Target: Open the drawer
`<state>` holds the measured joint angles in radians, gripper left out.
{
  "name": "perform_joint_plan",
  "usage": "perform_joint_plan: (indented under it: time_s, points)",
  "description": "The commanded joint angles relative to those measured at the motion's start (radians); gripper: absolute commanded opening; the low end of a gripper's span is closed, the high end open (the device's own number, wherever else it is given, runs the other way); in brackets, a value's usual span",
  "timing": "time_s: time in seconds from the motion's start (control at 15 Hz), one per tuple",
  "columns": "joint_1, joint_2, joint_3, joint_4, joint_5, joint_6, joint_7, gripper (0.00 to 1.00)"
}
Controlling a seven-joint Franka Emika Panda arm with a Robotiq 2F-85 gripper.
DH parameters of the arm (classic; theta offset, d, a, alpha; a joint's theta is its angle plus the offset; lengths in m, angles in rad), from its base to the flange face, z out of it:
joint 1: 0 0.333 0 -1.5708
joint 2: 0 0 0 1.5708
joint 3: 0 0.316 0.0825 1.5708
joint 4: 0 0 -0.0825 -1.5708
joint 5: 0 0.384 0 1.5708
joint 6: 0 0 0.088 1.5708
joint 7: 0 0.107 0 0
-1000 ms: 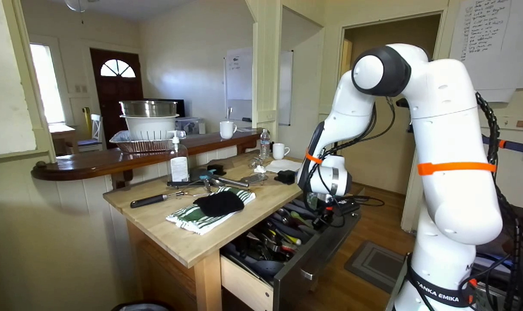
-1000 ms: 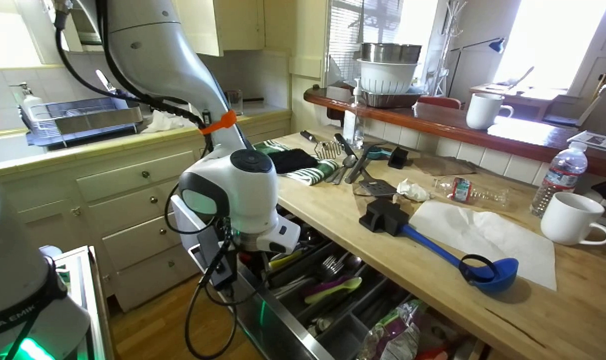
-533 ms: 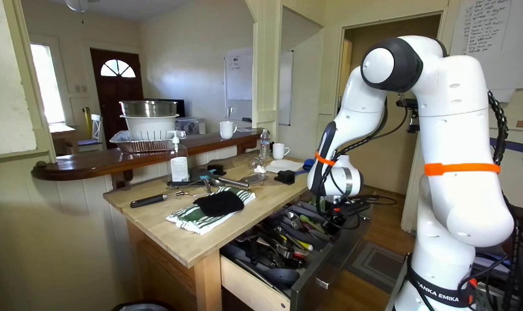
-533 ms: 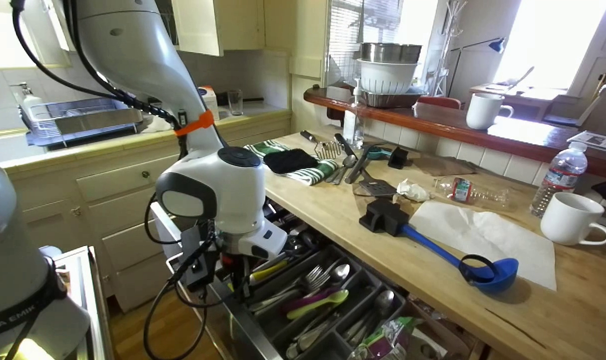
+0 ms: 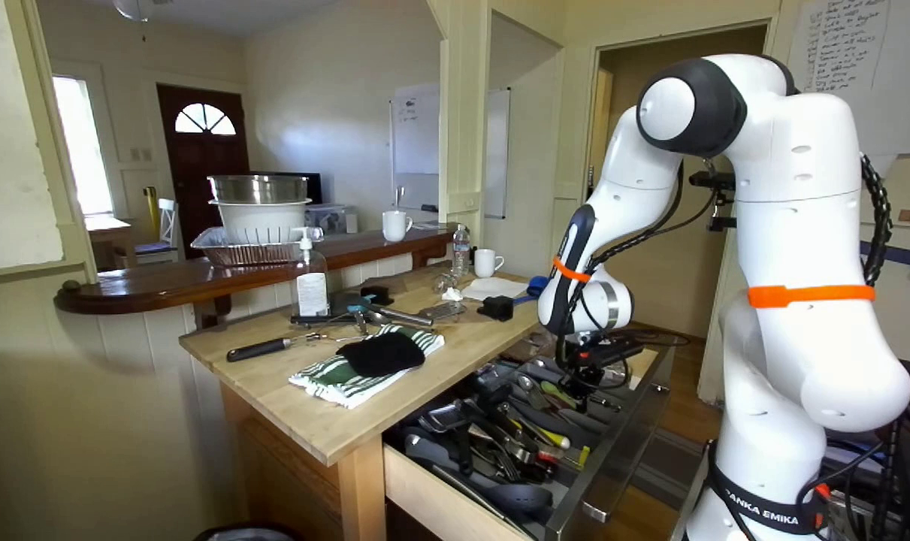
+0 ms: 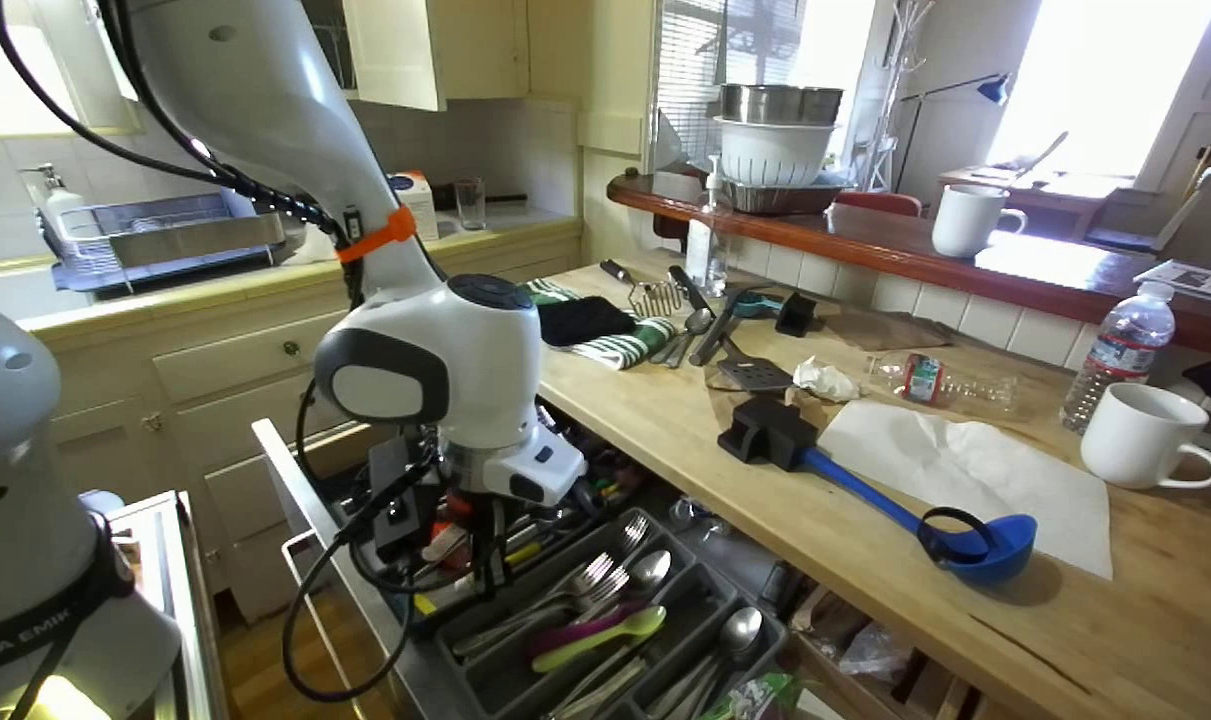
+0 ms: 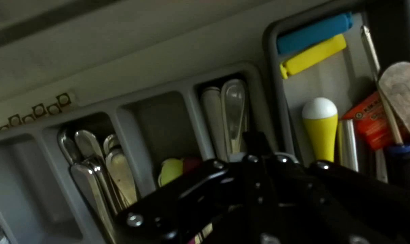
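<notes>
Under the counter (image 6: 845, 560), the drawer (image 5: 443, 490) juts well out, and my gripper (image 7: 256, 144), clenched empty behind its front (image 5: 626, 448), had best press straight, steadily outward, clear of cutlery (image 7: 233, 112).

White arm (image 5: 815, 368), black gripper (image 7: 257, 141)

Rounded white shells (image 5: 793, 150) are broken up by a black ring (image 5: 719, 105) high above the gripper. Nearer it, an orange strap (image 6: 378, 236) is wrapped around the arm and black cables (image 6: 287, 206) are strung alongside. The gripper is dotted with silver screws (image 7: 134, 219). Well apart, "ANKA EMIKA" can be read in white on a black band (image 5: 761, 508).
</notes>
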<state>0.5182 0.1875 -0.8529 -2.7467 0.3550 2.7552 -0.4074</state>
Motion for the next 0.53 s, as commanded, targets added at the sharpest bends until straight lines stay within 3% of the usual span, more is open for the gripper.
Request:
perform_joint_plan:
  time_s: [0.0, 0.07, 0.2, 0.47]
  points:
    - [0.106, -0.096, -0.137, 0.002, -0.142, -0.01, 0.111, 0.0]
    - [0.141, -0.13, -0.183, -0.018, -0.21, 0.041, 0.15, 0.26]
    - [0.184, -0.162, -0.247, -0.013, -0.318, 0.105, 0.208, 0.33]
    - [0.19, -0.26, -0.287, -0.009, -0.479, 0.155, 0.306, 0.64]
